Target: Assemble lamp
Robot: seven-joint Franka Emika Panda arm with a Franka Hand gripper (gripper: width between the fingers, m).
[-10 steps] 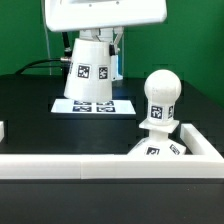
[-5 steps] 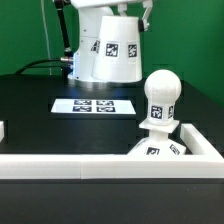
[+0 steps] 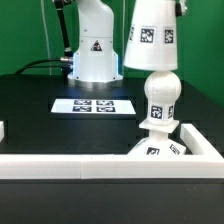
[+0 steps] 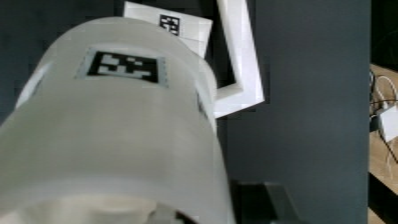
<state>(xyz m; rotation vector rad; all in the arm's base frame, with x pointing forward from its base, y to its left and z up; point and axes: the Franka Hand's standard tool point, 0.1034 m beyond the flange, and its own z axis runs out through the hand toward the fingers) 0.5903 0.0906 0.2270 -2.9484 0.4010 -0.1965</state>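
The white cone shade (image 3: 150,35) hangs in the air at the exterior view's upper right, directly above the ball-topped bulb (image 3: 161,98), its lower rim just over the ball. The bulb stands upright on the flat square base (image 3: 152,150) in the corner of the rails. My gripper (image 4: 222,205) is shut on the shade's wall; in the exterior view it is almost wholly cut off at the top edge. In the wrist view the shade (image 4: 125,130) fills most of the picture, one dark finger (image 4: 267,198) shows beside it, and the base (image 4: 175,24) lies beyond.
The marker board (image 3: 95,104) lies flat on the black table behind. The arm's white pedestal (image 3: 95,50) stands at the back. Long white rails (image 3: 90,166) run along the front and the exterior view's right (image 3: 205,140), also seen in the wrist view (image 4: 240,70).
The shade has been carried up and toward the exterior view's right, from over the marker board to right above the bulb. The bulb and base have not moved.
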